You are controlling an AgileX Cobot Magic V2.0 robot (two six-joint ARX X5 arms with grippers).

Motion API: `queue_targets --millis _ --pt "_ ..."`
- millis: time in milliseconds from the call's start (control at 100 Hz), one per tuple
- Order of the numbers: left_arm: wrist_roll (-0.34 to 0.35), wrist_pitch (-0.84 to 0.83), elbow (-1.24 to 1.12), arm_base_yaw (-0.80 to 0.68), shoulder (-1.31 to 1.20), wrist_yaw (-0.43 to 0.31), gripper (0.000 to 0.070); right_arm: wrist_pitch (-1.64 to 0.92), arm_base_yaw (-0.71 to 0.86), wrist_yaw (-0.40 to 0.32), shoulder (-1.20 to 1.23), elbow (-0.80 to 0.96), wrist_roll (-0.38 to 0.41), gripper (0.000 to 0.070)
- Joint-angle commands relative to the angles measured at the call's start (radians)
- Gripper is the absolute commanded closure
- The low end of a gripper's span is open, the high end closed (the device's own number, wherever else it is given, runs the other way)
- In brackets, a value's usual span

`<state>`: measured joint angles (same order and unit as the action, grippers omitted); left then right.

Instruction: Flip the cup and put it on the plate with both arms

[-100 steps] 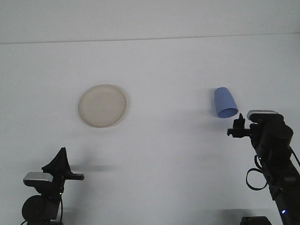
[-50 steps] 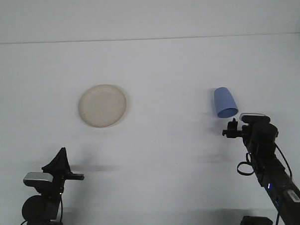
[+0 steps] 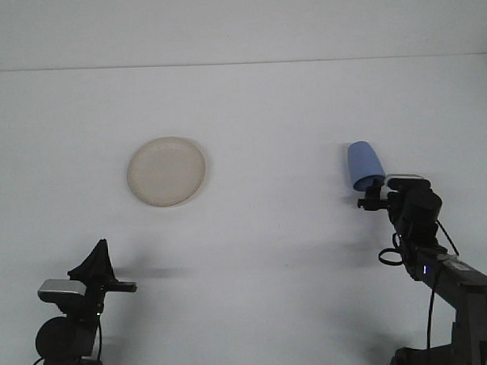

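On the white table [image 3: 248, 109], seen from the front, a blue cup [image 3: 364, 164] is found lying on its side well to the right of the plate [image 3: 167, 171], its closed base pointing away from the camera and its wider mouth end turned toward the camera. The plate — round, cream-coloured, shallow — rests flat, with bare table between it and the cup.

Right of the plate and just at the cup's near end, the right gripper [image 3: 371, 194] is positioned, its dark fingertips overlapping the cup's lower edge. Whether contact is made cannot be told, and the state of its fingers cannot be told either, since only a dark cluster is seen against the rim. Behind it the black arm is stretched low toward the bottom right corner, with a cable looped beside the wrist.

Below and to the left of the plate, near the bottom edge, the left gripper [image 3: 95, 260] is held well apart from both objects — its fingers are drawn together into a single upward point, with nothing between them.
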<state>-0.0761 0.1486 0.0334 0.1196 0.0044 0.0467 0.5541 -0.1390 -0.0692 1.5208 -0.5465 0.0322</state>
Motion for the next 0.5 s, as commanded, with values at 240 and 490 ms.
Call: queue_targets --millis 240,490 --pt "0.008 0.01 -0.019 -0.001 -0.001 -0.006 0.0688 0.04 -0.04 -0.129 0.114 -0.099 -0.011 0.0451" --pt "0.008 0.01 -0.019 -0.001 -0.001 -0.006 0.0688 -0.011 -0.032 -0.208 0.076 -0.116 0.008 0.07"
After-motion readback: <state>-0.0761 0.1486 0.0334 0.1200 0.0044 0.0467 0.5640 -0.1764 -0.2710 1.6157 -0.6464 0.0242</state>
